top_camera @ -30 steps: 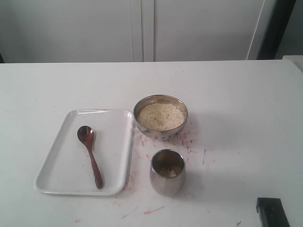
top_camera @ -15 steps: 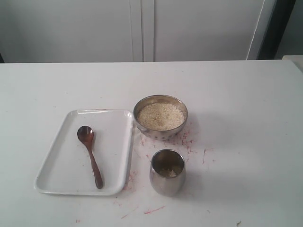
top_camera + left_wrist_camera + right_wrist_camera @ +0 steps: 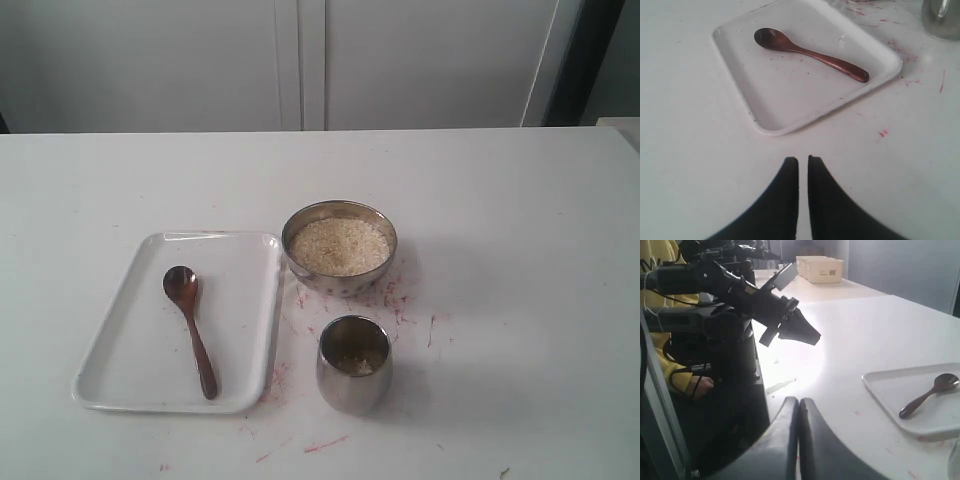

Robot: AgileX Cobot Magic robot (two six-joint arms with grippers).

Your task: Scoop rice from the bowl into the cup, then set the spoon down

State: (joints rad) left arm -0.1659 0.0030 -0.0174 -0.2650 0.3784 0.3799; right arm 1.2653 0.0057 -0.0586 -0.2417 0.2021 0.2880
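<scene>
The steel bowl (image 3: pixel 341 282) stands mid-table, filled with pale rice (image 3: pixel 340 246). In front of it is the steel cup (image 3: pixel 353 387), with a little rice at its bottom. The dark wooden spoon (image 3: pixel 191 331) lies on a white tray (image 3: pixel 135 350), scoop toward the far side. Neither gripper shows in the exterior view. In the left wrist view my left gripper (image 3: pixel 803 159) hovers short of the tray (image 3: pixel 771 131) and spoon (image 3: pixel 811 54), slightly open and empty. My right gripper (image 3: pixel 799 400) is shut on nothing, far from the spoon (image 3: pixel 927 395).
Red smears (image 3: pixel 395 298) mark the table around the bowl and cup. The cup's side (image 3: pixel 942 20) shows at the corner of the left wrist view. In the right wrist view the left arm (image 3: pixel 740 292) hangs over the table, with a person in yellow behind it.
A dark gripper part at the lower right corner of the exterior view one second ago has left the view. Bowl, cup, spoon and tray have not moved.
</scene>
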